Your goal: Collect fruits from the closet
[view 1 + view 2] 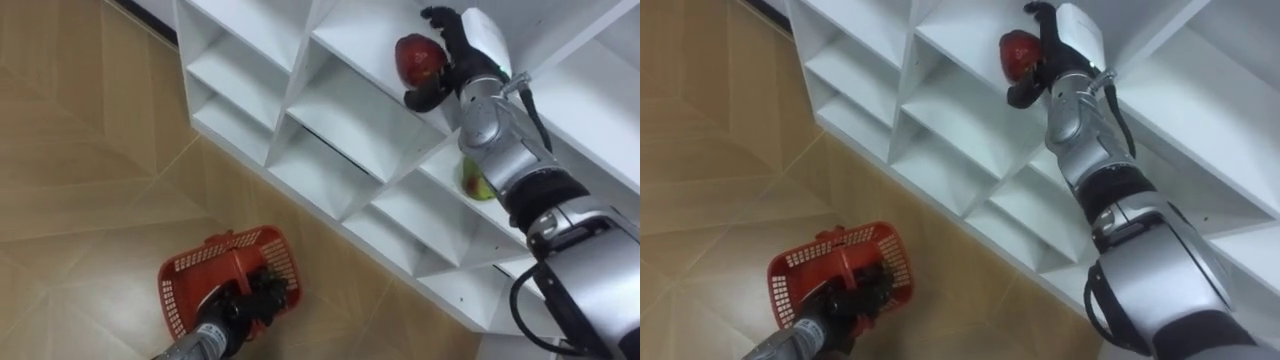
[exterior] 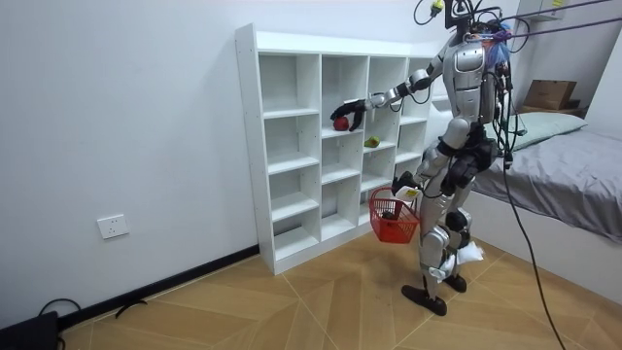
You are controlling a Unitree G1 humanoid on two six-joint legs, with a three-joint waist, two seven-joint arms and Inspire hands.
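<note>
A white closet point(image 1: 340, 120) stands on the wood floor point(image 1: 90, 150); a red apple point(image 1: 420, 58) and a green fruit point(image 1: 470, 185) lie in separate compartments

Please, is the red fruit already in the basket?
No, the red fruit sits on the shelf, with the right hand still open beside it.

1 fruit point(image 1: 418, 58) in shelf point(image 1: 292, 100) cubby, 2nd fruit point(image 1: 473, 184) in another cubby nearby, basket point(image 1: 182, 266) before shelf
</note>
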